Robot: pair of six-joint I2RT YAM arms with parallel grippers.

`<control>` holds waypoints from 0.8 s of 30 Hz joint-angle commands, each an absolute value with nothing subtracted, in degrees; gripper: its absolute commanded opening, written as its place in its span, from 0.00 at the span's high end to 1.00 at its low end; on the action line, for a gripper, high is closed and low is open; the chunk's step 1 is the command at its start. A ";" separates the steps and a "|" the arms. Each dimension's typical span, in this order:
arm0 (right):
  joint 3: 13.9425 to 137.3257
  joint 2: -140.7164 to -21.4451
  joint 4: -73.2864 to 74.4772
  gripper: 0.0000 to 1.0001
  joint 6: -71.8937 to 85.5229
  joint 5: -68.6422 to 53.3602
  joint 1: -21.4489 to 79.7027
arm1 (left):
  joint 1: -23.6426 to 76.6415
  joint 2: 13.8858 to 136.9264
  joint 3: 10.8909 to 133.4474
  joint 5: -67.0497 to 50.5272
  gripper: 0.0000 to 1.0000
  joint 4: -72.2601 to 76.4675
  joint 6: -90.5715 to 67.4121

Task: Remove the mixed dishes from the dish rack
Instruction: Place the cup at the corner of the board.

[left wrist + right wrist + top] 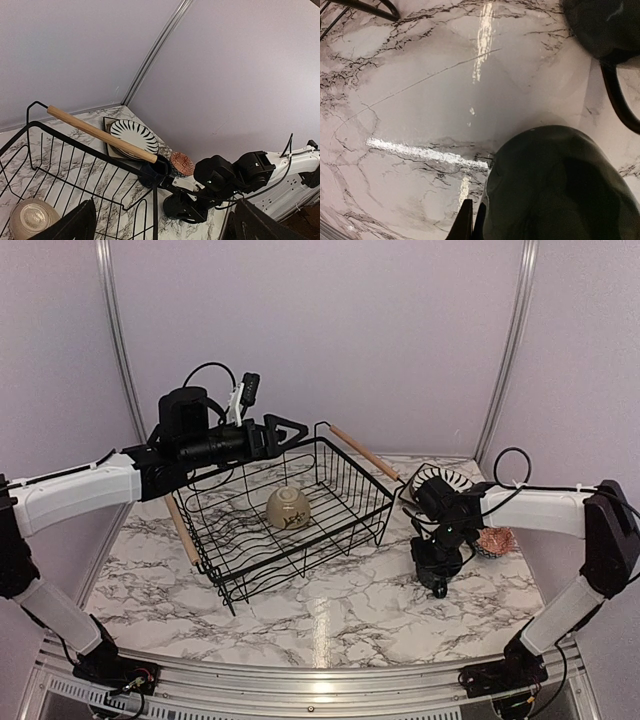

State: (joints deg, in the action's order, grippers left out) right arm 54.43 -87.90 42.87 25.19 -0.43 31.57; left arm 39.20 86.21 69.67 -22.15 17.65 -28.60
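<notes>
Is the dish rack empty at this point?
Not empty. One cream bowl sits inside the dish rack; the top view shows no other dishes in it.

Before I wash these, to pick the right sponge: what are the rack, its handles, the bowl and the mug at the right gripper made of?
Rack: thin metal wire, probably coated black. Handles: bare pale wood bars. Bowl: likely glazed ceramic, cream, soft sheen. Mug: dark, glossy with reflections, probably glazed ceramic.
</notes>
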 commanded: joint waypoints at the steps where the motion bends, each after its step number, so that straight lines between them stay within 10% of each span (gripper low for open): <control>1: 54.62 -87.61 40.87 0.92 24.49 1.14 31.13 | 39.01 87.86 72.66 -19.34 0.01 11.34 -26.62; 24: 58.01 -77.61 43.96 0.23 22.68 3.15 32.01 | 39.02 107.76 93.19 4.74 0.01 -26.02 -14.20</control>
State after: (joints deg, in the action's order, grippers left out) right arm 54.87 -80.73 42.46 23.88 0.54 31.66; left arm 39.20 102.89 88.25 -3.36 -15.29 -18.00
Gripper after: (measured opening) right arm 0.710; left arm 0.989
